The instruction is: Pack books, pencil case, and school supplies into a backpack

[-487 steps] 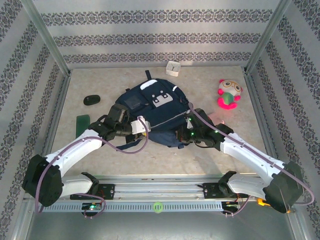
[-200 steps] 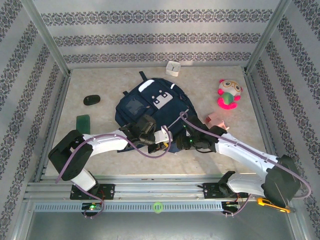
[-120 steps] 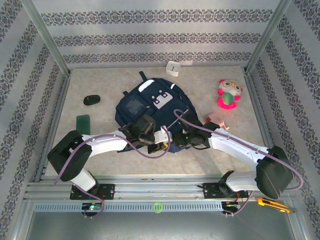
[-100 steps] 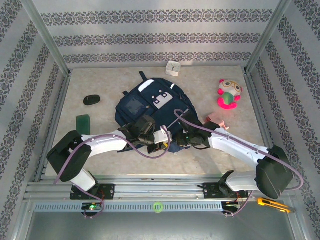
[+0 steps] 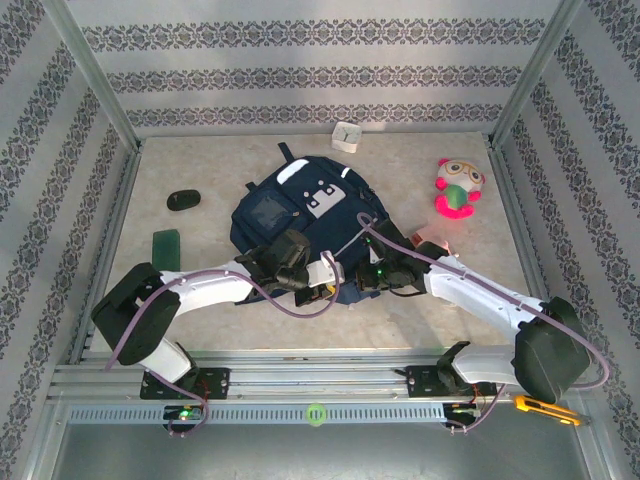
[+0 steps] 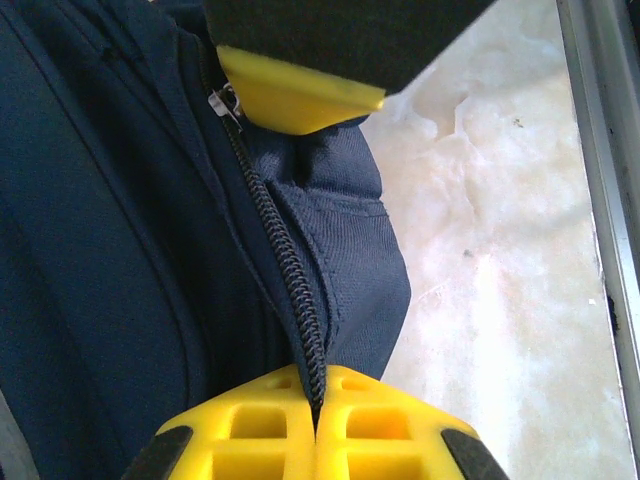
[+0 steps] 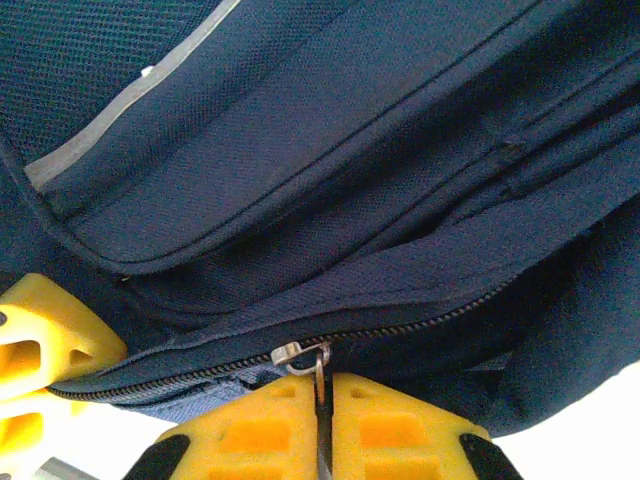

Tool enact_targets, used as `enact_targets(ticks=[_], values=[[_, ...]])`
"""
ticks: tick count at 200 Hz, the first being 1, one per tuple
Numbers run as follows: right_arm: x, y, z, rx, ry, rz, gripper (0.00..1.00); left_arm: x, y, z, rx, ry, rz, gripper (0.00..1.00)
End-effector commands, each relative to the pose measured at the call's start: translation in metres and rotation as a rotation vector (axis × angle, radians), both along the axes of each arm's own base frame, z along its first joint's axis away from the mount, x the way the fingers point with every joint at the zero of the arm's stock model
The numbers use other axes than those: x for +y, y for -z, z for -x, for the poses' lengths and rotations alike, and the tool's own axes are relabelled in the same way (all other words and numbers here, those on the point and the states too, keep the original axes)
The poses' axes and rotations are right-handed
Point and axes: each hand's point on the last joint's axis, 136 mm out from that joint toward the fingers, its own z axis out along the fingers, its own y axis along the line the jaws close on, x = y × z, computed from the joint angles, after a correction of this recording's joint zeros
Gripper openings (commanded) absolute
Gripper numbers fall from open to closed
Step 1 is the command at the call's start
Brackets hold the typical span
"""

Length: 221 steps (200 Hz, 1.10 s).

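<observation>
Backpack: the navy backpack (image 5: 290, 205) lies flat mid-table on the marbled table (image 5: 215, 165), its top with the white patches toward the far wall. Both grippers are at its near edge.
Left gripper: the left gripper (image 6: 316, 402) reaches in from the left. Its yellow fingers are pressed together with no gap and pinch the zipper track (image 6: 285, 270) and the fabric fold beside it. In the top view it (image 5: 330, 283) sits at the bag's near edge.
Right gripper: the right gripper (image 7: 323, 400) comes in from the right, its jaws closed tight on the small metal zipper pull (image 7: 318, 372). The pull hangs from the slider (image 7: 290, 352). From above it (image 5: 358, 282) is just beside the left gripper, almost tip to tip.
Zipper: the teeth look joined along the stretch seen by both wrist cameras. One yellow finger of the other gripper shows at the edge of the left wrist view, and both at the edge of the right one.
Green book: a dark green book (image 5: 165, 243) lies flat on the table left of the backpack, apart from it.
Pencil case: the pale-pink pencil case (image 5: 432, 238) lies on the table right of the backpack, partly hidden behind the right arm.
Other things: a black oval object (image 5: 181, 200) lies far left. A small white box (image 5: 346, 134) stands by the far wall, and a pink-and-green plush toy (image 5: 457, 188) sits far right.
</observation>
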Motion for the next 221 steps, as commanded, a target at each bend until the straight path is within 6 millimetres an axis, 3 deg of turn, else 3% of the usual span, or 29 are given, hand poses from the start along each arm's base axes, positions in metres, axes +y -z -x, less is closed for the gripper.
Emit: enact_targets(ticks=[1, 32, 47, 75, 99, 114, 128, 151, 192, 215, 221], values=[[-0.01, 0.004, 0.004, 0.014, -0.011, 0.01, 0.03, 0.007, -0.013, 0.0, -0.059, 0.011, 0.005, 0.0], [-0.036, 0.008, 0.0, 0.029, 0.041, 0.037, 0.0, 0.031, -0.017, -0.002, -0.076, 0.006, -0.043, 0.0], [-0.038, 0.009, 0.0, 0.032, 0.033, 0.009, 0.0, 0.049, -0.017, -0.001, -0.081, 0.005, -0.083, 0.0], [0.002, -0.001, 0.009, 0.036, -0.115, -0.182, 0.0, 0.087, -0.006, 0.007, -0.083, 0.014, -0.228, 0.02], [0.029, -0.004, 0.019, 0.037, -0.186, -0.307, 0.0, 0.101, -0.008, 0.011, -0.093, 0.001, -0.276, 0.28], [0.033, -0.003, 0.022, 0.041, -0.197, -0.318, 0.0, 0.09, -0.023, 0.015, -0.057, -0.002, -0.204, 0.5], [0.035, -0.001, 0.023, 0.045, -0.197, -0.324, 0.0, 0.073, -0.038, 0.007, -0.033, -0.063, -0.129, 0.66], [0.035, -0.001, 0.025, 0.047, -0.2, -0.329, 0.0, 0.038, -0.049, -0.002, -0.055, -0.081, -0.065, 0.74], [0.033, 0.001, 0.025, 0.048, -0.192, -0.317, 0.0, -0.01, -0.032, -0.022, -0.029, -0.088, -0.008, 0.72], [0.031, -0.001, 0.024, 0.036, -0.184, -0.315, 0.0, -0.019, -0.013, -0.027, -0.001, -0.08, -0.036, 0.58], [0.03, -0.002, 0.023, 0.035, -0.179, -0.317, 0.0, -0.015, -0.006, -0.028, -0.009, -0.085, -0.062, 0.49]])
